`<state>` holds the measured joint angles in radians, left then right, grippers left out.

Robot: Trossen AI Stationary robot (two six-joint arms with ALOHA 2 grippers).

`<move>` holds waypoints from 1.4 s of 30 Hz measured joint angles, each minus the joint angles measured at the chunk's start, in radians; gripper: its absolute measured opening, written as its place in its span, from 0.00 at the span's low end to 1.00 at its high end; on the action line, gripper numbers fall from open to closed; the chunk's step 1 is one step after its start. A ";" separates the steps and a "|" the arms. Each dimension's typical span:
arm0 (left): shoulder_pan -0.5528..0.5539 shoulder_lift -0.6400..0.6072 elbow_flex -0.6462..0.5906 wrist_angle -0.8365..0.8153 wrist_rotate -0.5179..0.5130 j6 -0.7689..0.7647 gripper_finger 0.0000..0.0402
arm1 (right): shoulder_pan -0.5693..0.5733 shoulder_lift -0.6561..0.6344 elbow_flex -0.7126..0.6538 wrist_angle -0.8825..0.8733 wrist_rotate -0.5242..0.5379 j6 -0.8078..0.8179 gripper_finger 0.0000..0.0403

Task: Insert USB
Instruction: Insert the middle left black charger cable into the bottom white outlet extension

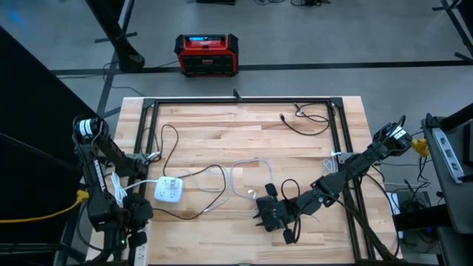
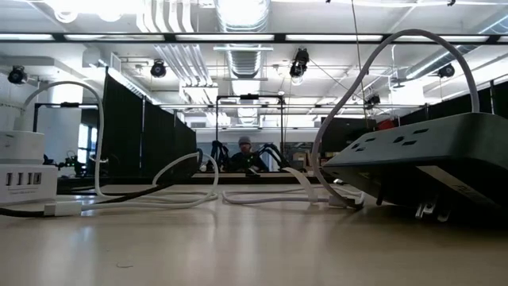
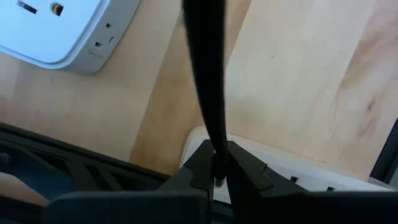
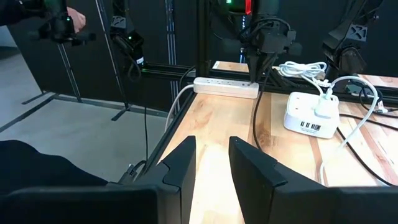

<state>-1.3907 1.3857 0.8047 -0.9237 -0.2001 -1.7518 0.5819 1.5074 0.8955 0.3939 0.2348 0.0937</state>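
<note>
while the left fingers (image 3: 219,168) are closed on a thin black cable (image 3: 205,81) at 8 o'clock of the pale wooden bench (image 1: 244,125), the right fingers (image 4: 211,163) stand a little open and empty at 6 o'clock. the white square usb charger block (image 1: 168,191) lies between them.

Table (image 1: 244,133) pale planked wood, smooth matt; charger hub (image 1: 168,190) glossy white plastic; frame (image 1: 240,101) black metal.

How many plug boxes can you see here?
3. A white cube charger on the left part of the table, a long white strip at the left edge under the left gripper, which grips a black cable, and a dark strip by the right gripper. Arms may hide others.
</note>
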 joint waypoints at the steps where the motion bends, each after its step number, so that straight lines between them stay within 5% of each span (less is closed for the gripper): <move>1: 0.000 0.000 0.000 0.000 -0.001 -0.004 0.03 | 0.000 0.000 0.000 0.000 0.000 0.000 0.20; 17: -0.001 0.006 -0.017 0.108 -0.057 -0.038 0.03 | 0.000 0.000 0.000 -0.001 0.000 -0.006 0.17; 35: 0.000 0.005 -0.022 0.040 -0.315 -0.011 0.03 | 0.000 0.000 0.000 0.000 0.000 -0.007 0.18; 42: 0.001 0.005 -0.018 0.034 -0.265 -0.011 0.03 | 0.000 0.000 0.000 0.000 0.000 -0.007 0.15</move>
<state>-1.3900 1.3907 0.7872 -0.8899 -0.4646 -1.7629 0.5822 1.5074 0.8955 0.3935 0.2350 0.0868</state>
